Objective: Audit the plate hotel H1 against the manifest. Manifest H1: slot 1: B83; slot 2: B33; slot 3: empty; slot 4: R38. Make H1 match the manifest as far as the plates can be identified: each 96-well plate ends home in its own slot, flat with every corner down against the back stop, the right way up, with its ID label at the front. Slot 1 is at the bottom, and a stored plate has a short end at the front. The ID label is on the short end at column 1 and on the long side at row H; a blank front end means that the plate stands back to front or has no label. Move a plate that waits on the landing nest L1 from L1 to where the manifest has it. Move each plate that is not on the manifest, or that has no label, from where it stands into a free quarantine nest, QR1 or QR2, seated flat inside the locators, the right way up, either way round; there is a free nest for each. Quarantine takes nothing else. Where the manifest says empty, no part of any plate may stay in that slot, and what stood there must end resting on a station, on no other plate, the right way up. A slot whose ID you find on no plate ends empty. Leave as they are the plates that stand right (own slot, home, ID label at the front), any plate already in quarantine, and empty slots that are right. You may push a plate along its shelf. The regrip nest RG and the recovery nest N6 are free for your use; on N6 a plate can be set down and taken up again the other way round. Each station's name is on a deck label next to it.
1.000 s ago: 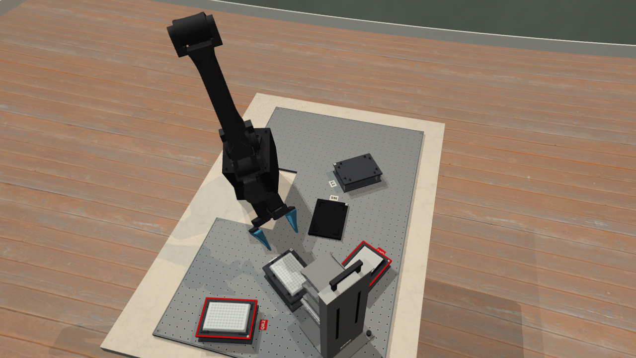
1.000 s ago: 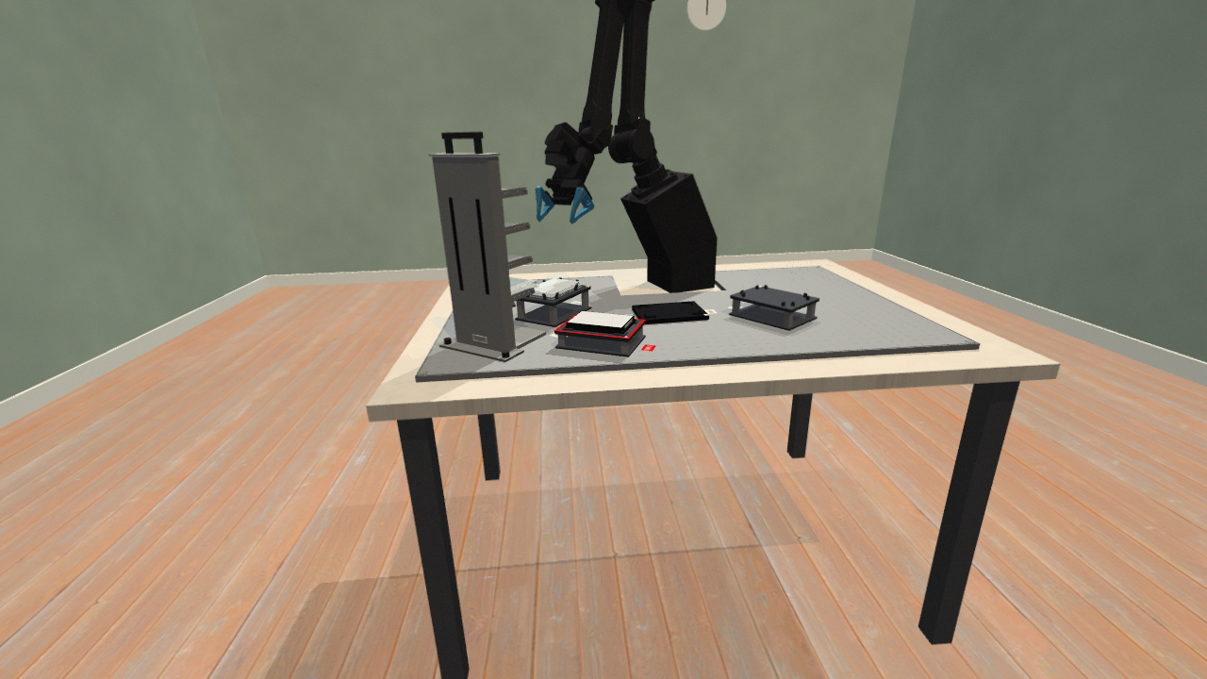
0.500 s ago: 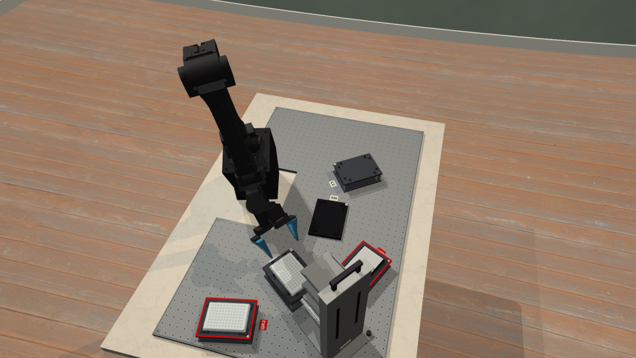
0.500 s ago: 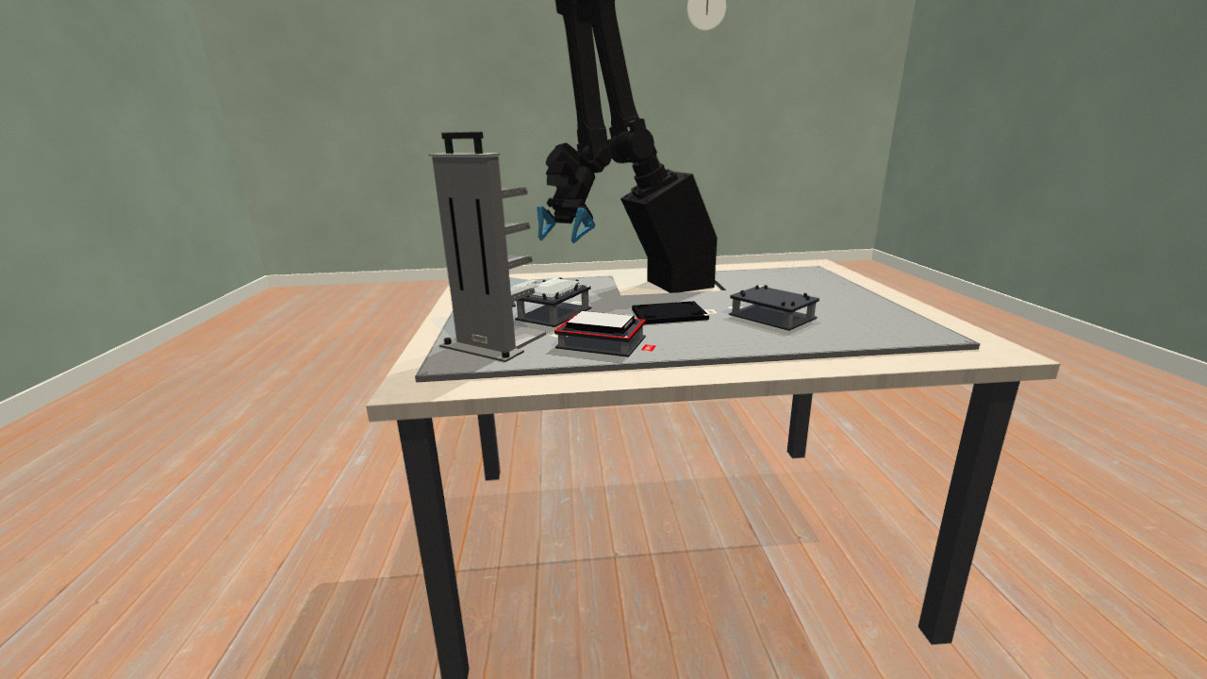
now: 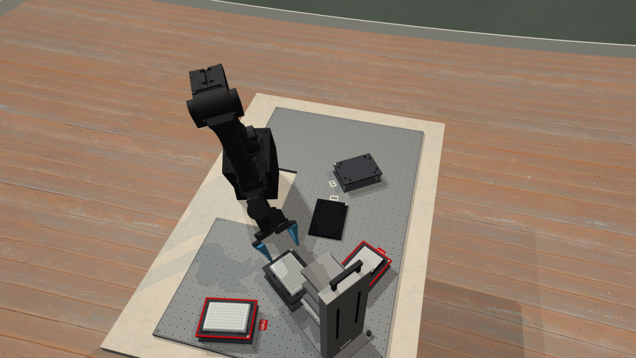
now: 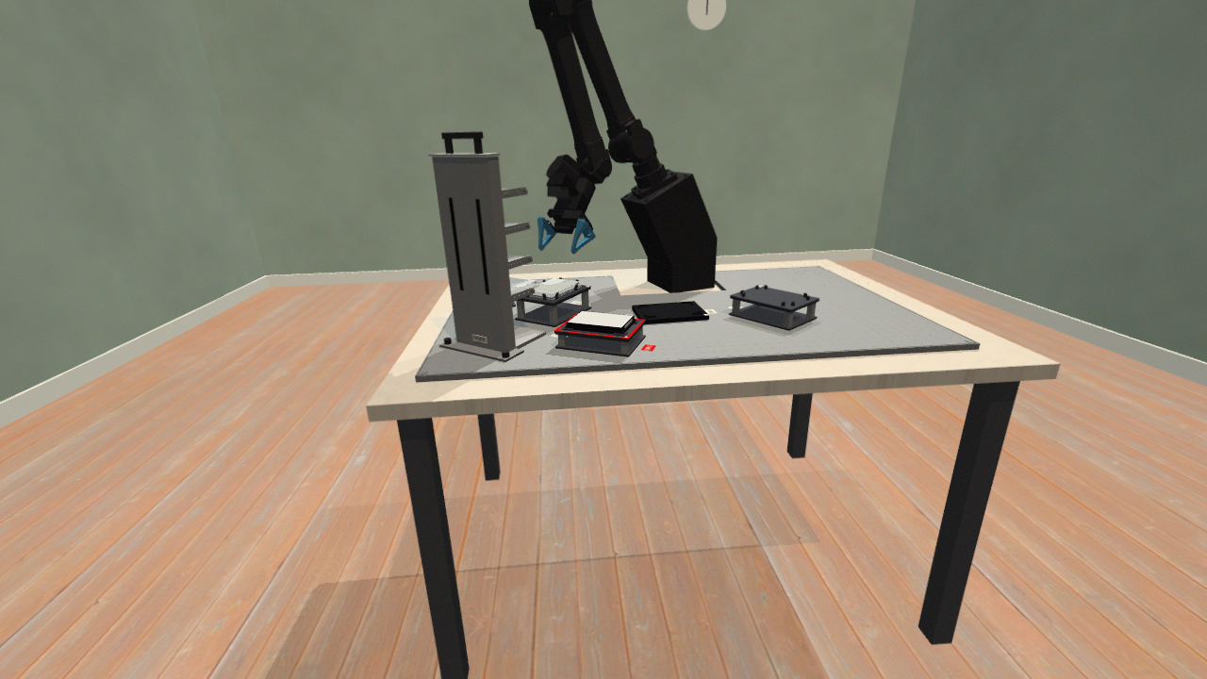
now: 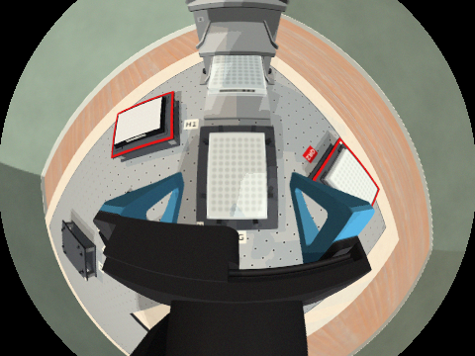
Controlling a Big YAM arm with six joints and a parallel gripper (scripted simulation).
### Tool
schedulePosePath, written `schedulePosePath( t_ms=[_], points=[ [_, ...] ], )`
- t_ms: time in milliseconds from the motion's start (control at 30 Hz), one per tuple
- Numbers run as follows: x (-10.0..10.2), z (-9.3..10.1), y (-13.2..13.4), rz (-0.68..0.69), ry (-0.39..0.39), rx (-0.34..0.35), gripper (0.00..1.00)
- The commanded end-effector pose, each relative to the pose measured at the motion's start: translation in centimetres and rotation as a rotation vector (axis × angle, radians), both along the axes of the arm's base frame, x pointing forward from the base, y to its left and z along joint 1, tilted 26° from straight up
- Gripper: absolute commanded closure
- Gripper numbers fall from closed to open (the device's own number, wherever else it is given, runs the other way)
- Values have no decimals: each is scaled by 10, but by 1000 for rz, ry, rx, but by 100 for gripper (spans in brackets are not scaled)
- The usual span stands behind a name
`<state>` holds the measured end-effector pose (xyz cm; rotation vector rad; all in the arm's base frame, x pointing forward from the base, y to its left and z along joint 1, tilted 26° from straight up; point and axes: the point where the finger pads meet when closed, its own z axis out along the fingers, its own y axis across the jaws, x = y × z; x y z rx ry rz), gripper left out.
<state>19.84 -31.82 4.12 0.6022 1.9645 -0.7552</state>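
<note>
The grey plate hotel H1 point(image 5: 342, 307) stands at the near edge of the deck. In the wrist view a white 96-well plate point(image 7: 237, 73) lies in its bottom slot, and I see no plate on the shelves above point(image 7: 237, 14). Another white plate point(image 5: 288, 271) lies flat on a dark raised nest right in front of the hotel; it also shows in the wrist view point(image 7: 237, 174). My gripper point(image 5: 278, 244) hangs open and empty above the near end of that plate, well clear of it, fingers pointing down point(image 6: 563, 236). I cannot read any plate labels.
Red-framed QR2 point(image 5: 226, 316) and QR1 point(image 5: 366, 262) each hold a white plate. The flat black N6 nest point(image 5: 329, 218) and the raised L1 nest point(image 5: 357, 171) hold nothing. The arm's base point(image 5: 253, 164) stands behind the gripper.
</note>
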Motion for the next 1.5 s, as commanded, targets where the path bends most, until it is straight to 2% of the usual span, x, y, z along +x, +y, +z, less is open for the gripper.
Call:
schedulePosePath(
  t_ms=[0,600,1067,1167,1267,1467],
  points=[
    [1,4,0,3,-6,-14,0],
    [1,4,0,3,-6,-14,0],
    [1,-31,-21,-3,0,-26,0],
    [-6,-40,-8,-1,10,-1,0],
    [-5,-40,-15,-2,4,-16,0],
    [-9,-46,-9,0,8,-7,0]
  ],
)
